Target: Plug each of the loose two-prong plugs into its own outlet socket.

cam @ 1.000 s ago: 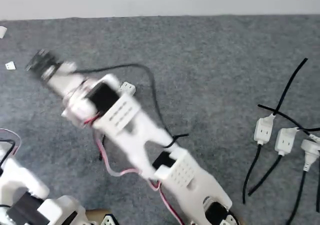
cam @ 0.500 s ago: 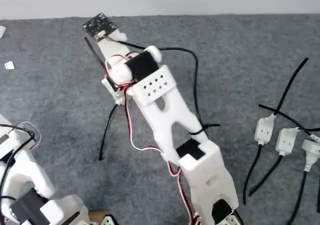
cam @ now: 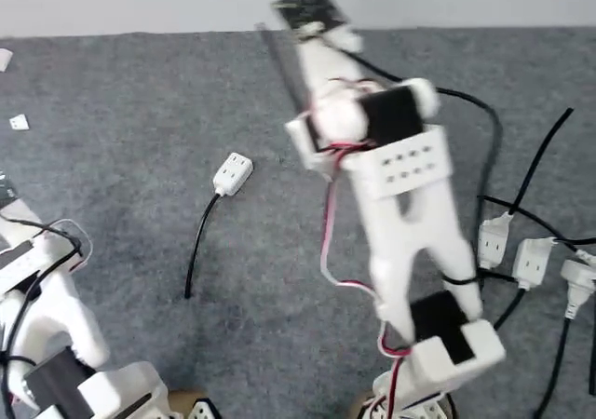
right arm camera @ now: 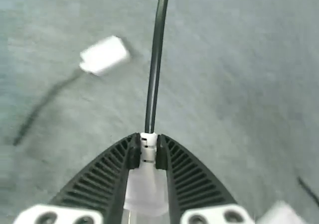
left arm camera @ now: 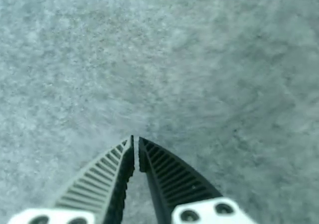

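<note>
As the right tool (right arm camera: 147, 139) holds it, plug (right arm camera: 145, 186) lies lengthwise, cord-outward.

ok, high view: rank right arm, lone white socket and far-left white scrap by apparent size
1. right arm, by far, though raised nearer the camera
2. lone socket
3. scrap, smallest

No text, number or sign can be read on anything here. The white plug (right arm camera: 144, 184) held in the right pincer (right arm camera: 147, 138) shows a plain surface with no legible marking. The socket (cam: 233, 171) lying loose has a white face with dark slots but no legible print. The circuit board (cam: 307, 9) on an arm's wrist is too blurred for any print to be made out.
</note>
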